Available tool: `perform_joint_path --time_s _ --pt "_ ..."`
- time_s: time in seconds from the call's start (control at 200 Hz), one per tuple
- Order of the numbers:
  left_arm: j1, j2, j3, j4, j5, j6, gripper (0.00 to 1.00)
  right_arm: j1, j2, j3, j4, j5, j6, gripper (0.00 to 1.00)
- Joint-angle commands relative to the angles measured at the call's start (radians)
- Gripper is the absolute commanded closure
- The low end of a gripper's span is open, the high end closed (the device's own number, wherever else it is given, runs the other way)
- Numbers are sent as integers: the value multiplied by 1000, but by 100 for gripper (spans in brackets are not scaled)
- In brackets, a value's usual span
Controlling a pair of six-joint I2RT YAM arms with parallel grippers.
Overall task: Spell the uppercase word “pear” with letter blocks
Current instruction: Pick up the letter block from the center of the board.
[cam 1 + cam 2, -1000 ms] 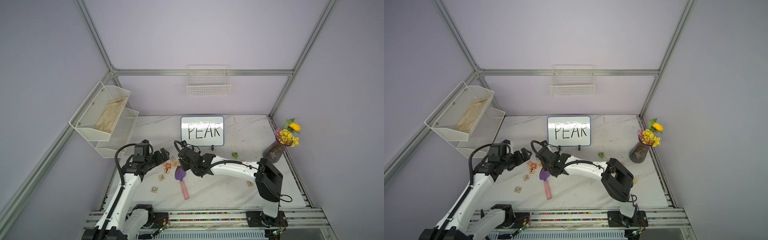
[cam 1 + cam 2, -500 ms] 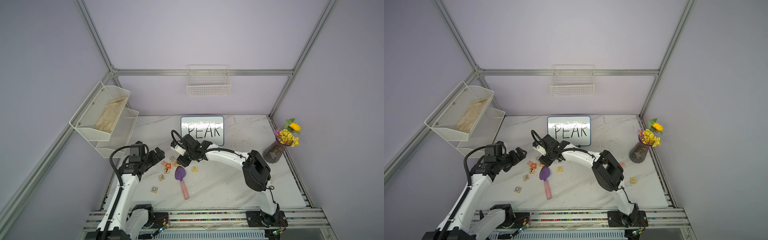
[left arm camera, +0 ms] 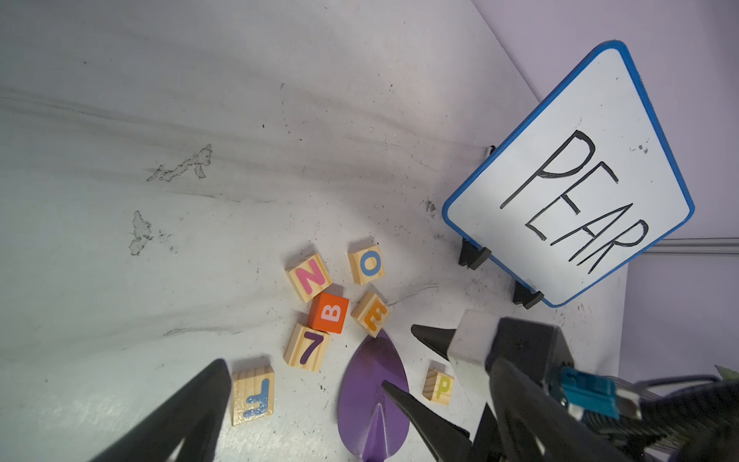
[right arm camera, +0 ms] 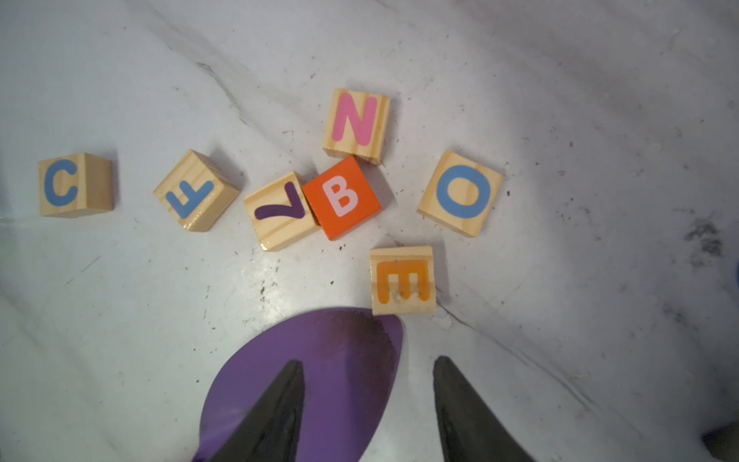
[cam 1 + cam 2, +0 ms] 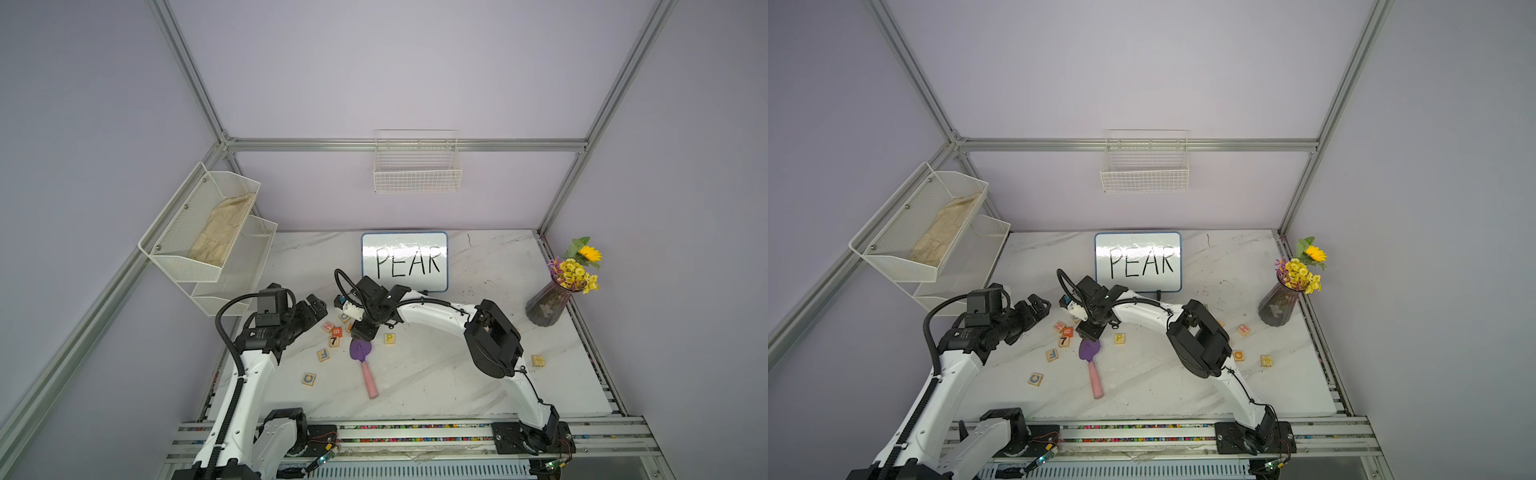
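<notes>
I see the right claw (image 4: 366, 360) swung back from the P block (image 5: 389, 338), now open and empty over the spade (image 4: 340, 340), beside the E block (image 4: 402, 280); left claw (image 5: 318, 305) open.

whiteboard (image 5: 404, 261): reads pear | purple trowel (image 5: 360, 350): lying flat (pink handle) | vase (image 5: 547, 306): upright | orange b cube (image 4: 341, 197): touching 7 block (image 4: 282, 210)
</notes>
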Motion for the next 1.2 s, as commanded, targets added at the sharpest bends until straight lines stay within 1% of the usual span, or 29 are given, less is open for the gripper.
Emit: perform_joint_path --time_s 0.0,0.415,0.605,0.76,0.98,1.195 --pt "9 -6 -10 8 -1 -4 0 5 29 27 22 12 -3 45" --pt "23 -29 -24 4 -7 7 0 12 88 60 81 58 -1 47" --pt "29 -24 -27 6 -2 10 0 22 118 84 77 73 -13 48" --pt "32 -25 -32 11 1 11 0 27 128 89 73 99 -18 53" --pt "38 -24 -34 13 10 16 0 30 131 83 80 127 -11 63" --pt "45 -36 -43 15 21 16 0 36 126 78 91 155 1 68"
